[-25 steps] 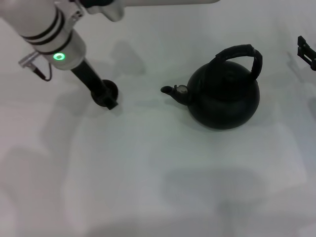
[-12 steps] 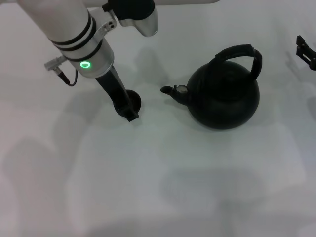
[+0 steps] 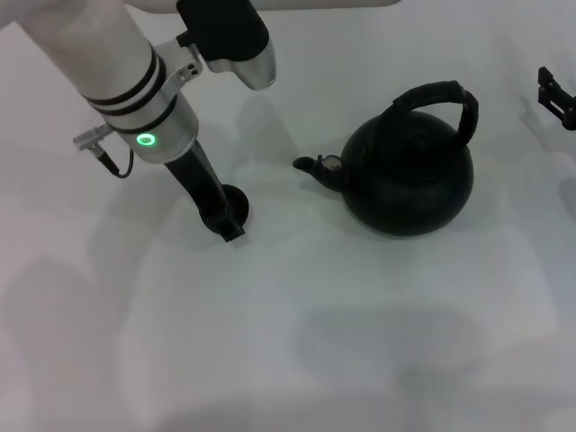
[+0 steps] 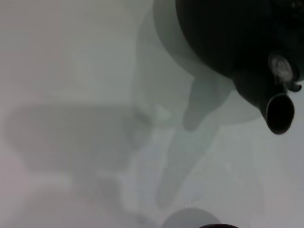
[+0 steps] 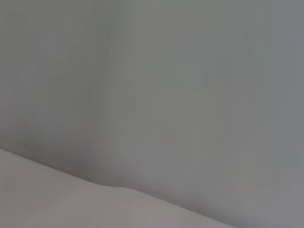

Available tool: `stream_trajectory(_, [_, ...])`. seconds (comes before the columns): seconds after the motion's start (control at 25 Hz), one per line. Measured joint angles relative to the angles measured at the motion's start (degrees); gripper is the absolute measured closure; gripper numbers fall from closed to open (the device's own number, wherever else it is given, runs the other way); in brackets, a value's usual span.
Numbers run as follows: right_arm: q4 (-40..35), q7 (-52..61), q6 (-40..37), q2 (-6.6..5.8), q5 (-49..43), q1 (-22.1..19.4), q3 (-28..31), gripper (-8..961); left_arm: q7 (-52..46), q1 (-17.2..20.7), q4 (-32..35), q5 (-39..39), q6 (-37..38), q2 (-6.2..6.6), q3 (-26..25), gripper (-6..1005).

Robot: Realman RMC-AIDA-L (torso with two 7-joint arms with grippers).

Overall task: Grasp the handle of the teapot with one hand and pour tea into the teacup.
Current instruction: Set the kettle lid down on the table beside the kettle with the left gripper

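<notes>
The black teapot (image 3: 409, 180) stands upright at the centre right of the white table (image 3: 297, 342), its spout (image 3: 310, 165) pointing left. Its thick black handle (image 3: 441, 94) arches over the top, with nothing holding it. My left gripper (image 3: 229, 220) reaches down left of the spout and is shut on the small dark teacup (image 3: 238, 198), low at the table surface, apart from the spout. The left wrist view shows the teapot body (image 4: 223, 38), the spout mouth (image 4: 279, 111) and a sliver of the teacup rim (image 4: 211, 225). My right gripper (image 3: 558, 94) is at the far right edge, away from the teapot.
The right wrist view shows only plain grey surface. Nothing else stands on the table besides the arm shadows.
My left arm carried the teacup rightward toward the teapot's spout, then slightly back left and nearer to me. The teapot and right arm have not moved.
</notes>
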Motion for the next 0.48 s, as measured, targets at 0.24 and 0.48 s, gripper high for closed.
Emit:
stream_trajectory(0.24, [0.00, 0.00, -0.01, 0.07, 0.00, 0.04, -0.03, 111, 0.28, 1.01, -0.03, -0.04, -1.83, -0.08, 1.25, 295])
stream_trajectory(0.48, [0.00, 0.07, -0.04, 0.09, -0.07, 0.05, -0.03, 111, 0.03, 1.10, -0.19, -0.18, -4.11, -0.06, 4.98, 294])
